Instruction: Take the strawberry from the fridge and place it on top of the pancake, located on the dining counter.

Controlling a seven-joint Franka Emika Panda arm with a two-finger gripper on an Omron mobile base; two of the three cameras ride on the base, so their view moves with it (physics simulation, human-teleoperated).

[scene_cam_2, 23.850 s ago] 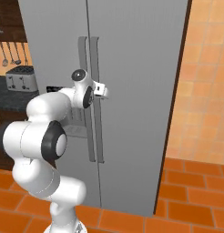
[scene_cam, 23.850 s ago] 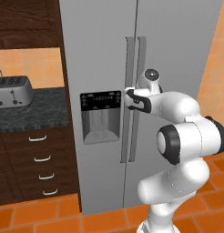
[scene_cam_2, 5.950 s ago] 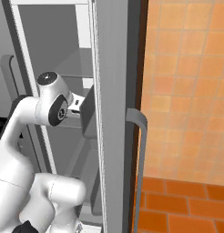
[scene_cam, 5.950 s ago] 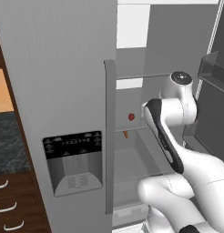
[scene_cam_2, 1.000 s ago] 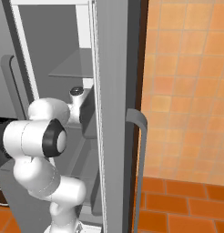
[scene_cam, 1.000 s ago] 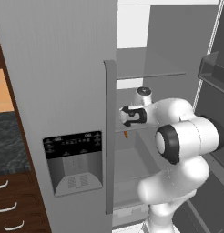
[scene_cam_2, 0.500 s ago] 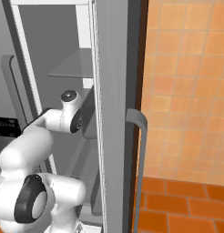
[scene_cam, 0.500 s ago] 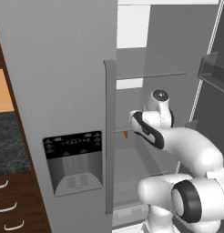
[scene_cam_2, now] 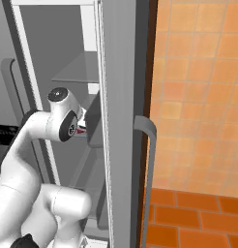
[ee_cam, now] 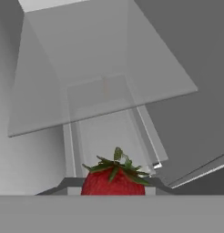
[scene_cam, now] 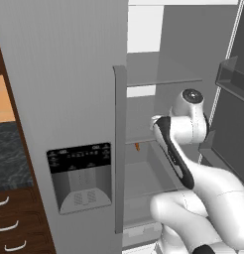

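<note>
The fridge (scene_cam: 69,74) stands with its right door (scene_cam_2: 122,97) swung open, and my arm reaches inside at mid-shelf height. The strawberry (ee_cam: 114,179), red with a green leafy cap, sits at the bottom of the hand view between dark fingertips (ee_cam: 63,184), so my gripper (ee_cam: 113,185) is shut on it. A speck of red, the strawberry (scene_cam_2: 81,130), peeks out at the hand in the right base view, next to the gripper (scene_cam_2: 84,127). The hand looks along a glass shelf (ee_cam: 100,82) into the fridge's grey interior. The pancake and the dining counter are out of view.
A small orange item (scene_cam: 137,146) lies below the glass shelf left of my forearm. The closed left door carries a black dispenser panel (scene_cam: 80,173) and a long handle (scene_cam: 120,149). Door bins (scene_cam: 233,79) hang to the right. The open door's handle (scene_cam_2: 149,160) juts toward the orange tiled wall.
In the last second the hand with the strawberry has swung from the left edge of the compartment toward its middle, and the wrist has risen.
</note>
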